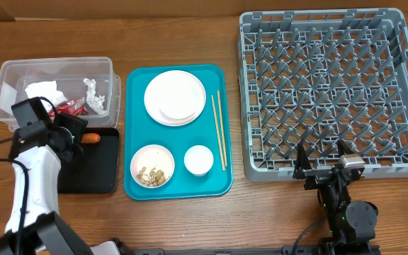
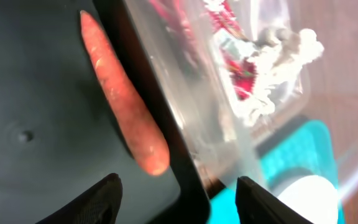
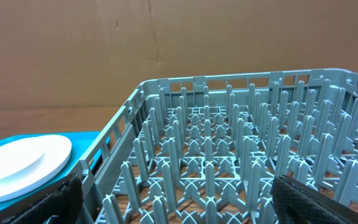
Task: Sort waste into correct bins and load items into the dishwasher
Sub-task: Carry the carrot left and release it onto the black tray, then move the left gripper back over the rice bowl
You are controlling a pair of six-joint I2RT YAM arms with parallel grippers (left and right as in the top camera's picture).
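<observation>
Left end effector [image 2: 178,194] hangs released, jaws apart and gripping nothing, over the black tray [image 2: 30,118]; the carrot [image 2: 126,106] lies just beyond its fingertips, along the tray's rim beside the clear tub [image 2: 185,78]. Inside the tub is a red wrapper [image 2: 244,68], its print too blurred to read. Right end effector [image 3: 173,202] gapes wide and empty at the near edge of the rack [image 3: 229,162]
</observation>
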